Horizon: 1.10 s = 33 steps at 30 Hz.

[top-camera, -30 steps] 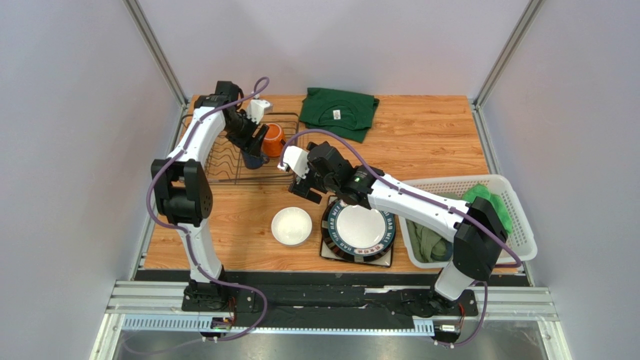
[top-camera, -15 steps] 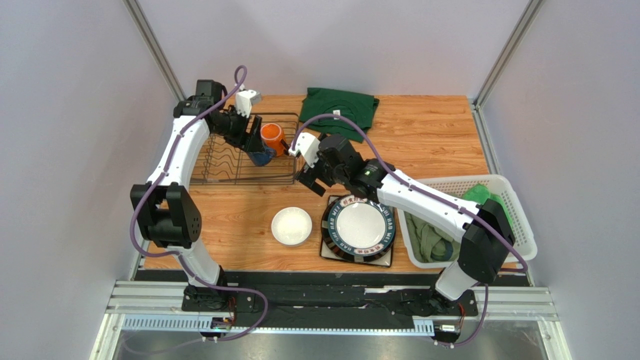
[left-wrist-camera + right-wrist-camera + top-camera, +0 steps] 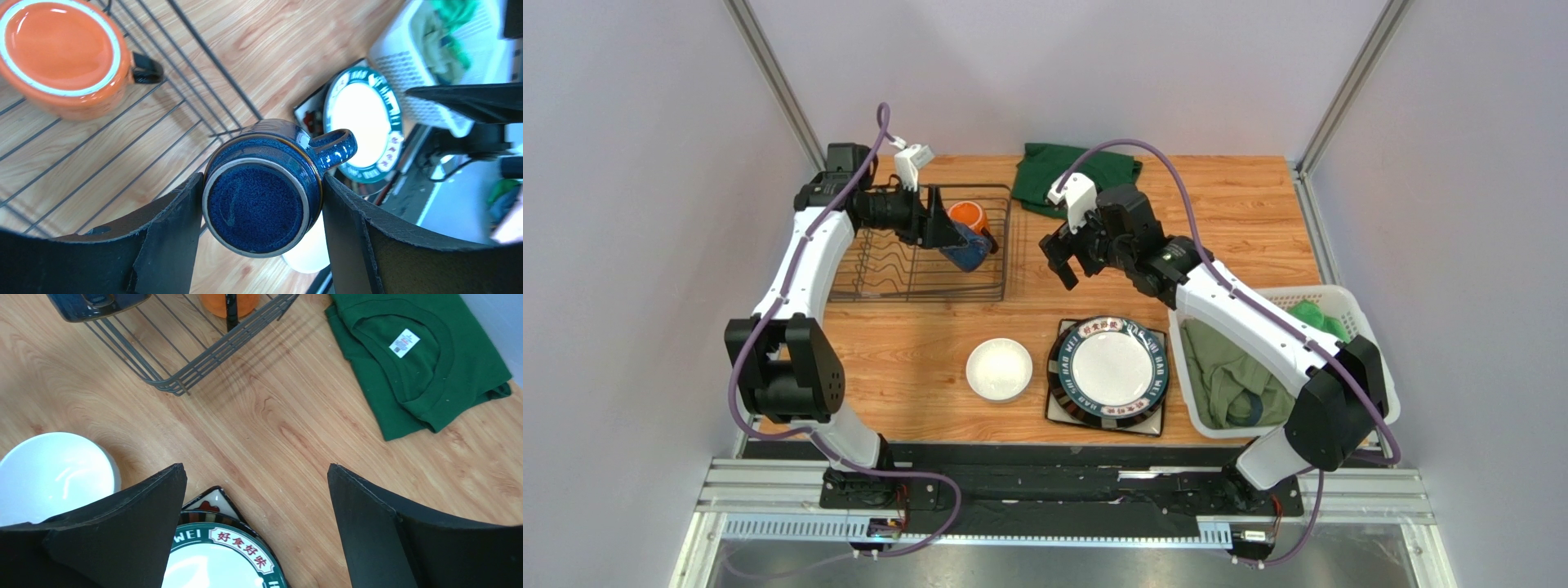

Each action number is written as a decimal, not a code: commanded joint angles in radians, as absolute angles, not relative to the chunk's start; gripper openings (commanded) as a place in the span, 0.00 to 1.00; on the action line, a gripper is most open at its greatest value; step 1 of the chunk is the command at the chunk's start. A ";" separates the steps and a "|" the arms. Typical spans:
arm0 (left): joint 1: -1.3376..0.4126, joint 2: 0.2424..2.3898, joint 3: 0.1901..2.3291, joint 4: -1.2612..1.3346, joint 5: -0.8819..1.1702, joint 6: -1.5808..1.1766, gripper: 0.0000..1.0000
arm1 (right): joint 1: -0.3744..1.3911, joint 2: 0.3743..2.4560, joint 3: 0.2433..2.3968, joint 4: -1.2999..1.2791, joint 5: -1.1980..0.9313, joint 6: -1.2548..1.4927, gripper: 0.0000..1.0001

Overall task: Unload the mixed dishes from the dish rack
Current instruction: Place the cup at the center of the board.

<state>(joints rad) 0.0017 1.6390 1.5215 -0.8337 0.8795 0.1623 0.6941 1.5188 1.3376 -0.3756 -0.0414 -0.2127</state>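
My left gripper (image 3: 960,245) is shut on the dark blue mug (image 3: 261,196), base toward the wrist camera, handle to the right. It hangs over the right end of the dish rack (image 3: 891,263). The orange mug (image 3: 970,218) still sits in the rack (image 3: 73,165), seen upside down (image 3: 61,55) in the left wrist view. The white bowl (image 3: 999,369) and the round dark-rimmed plate (image 3: 1109,368) rest on the table; the plate lies on the square plate (image 3: 209,499). My right gripper (image 3: 1063,261) hovers open and empty right of the rack, above bare wood (image 3: 258,527).
A folded green shirt (image 3: 1075,178) lies at the back of the table. A white slatted laundry basket (image 3: 1369,355) with green clothes stands at the right edge. The rack's corner (image 3: 175,386) is close to my right gripper's left.
The left arm has swung outward and carried the blue mug a little to the right and up, tilting it. The right gripper has moved back and to the right, away from the rack.
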 commanded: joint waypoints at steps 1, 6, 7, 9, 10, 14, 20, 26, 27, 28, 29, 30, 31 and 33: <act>0.035 1.568 1.496 -0.694 1.107 0.063 0.00 | 0.675 1.491 1.365 -0.330 -0.155 -0.137 0.90; 0.040 1.546 1.430 -0.583 1.209 -0.047 0.00 | 0.638 1.482 1.335 -0.253 -0.261 -0.057 0.86; 0.043 1.543 1.419 -0.539 1.241 -0.087 0.00 | 0.632 1.477 1.318 -0.223 -0.285 -0.040 0.85; 0.044 1.533 1.387 -0.468 1.268 -0.129 0.00 | 0.614 1.471 1.301 -0.192 -0.360 -0.006 0.84; 0.043 1.531 1.378 -0.444 1.296 -0.170 0.00 | 0.604 1.467 1.293 -0.161 -0.406 0.021 0.84; 0.048 1.503 1.316 -0.330 1.330 -0.259 0.00 | 0.592 1.460 1.238 -0.081 -0.479 0.080 0.81; 0.057 1.470 1.202 -0.063 1.373 -0.486 0.00 | 0.578 1.463 1.193 0.029 -0.544 0.126 0.77; 0.066 1.433 1.048 0.435 1.381 -0.844 0.00 | 0.563 1.483 1.146 0.204 -0.614 0.235 0.75; 0.067 1.427 1.042 0.445 1.373 -0.859 0.00 | 0.563 1.486 1.140 0.228 -0.618 0.250 0.75; 0.071 1.422 1.037 0.452 1.368 -0.862 0.00 | 0.560 1.489 1.125 0.280 -0.629 0.267 0.75; 0.069 1.413 1.020 0.462 1.364 -0.870 0.00 | 0.560 1.497 1.118 0.308 -0.637 0.291 0.75; 0.071 1.408 1.011 0.504 1.356 -0.902 0.00 | 0.560 1.511 1.112 0.348 -0.643 0.308 0.75; 0.069 1.405 0.999 0.535 1.353 -0.926 0.00 | 0.558 1.519 1.108 0.363 -0.650 0.320 0.75; 0.069 1.394 0.970 0.630 1.345 -0.995 0.00 | 0.558 1.545 1.104 0.391 -0.657 0.356 0.73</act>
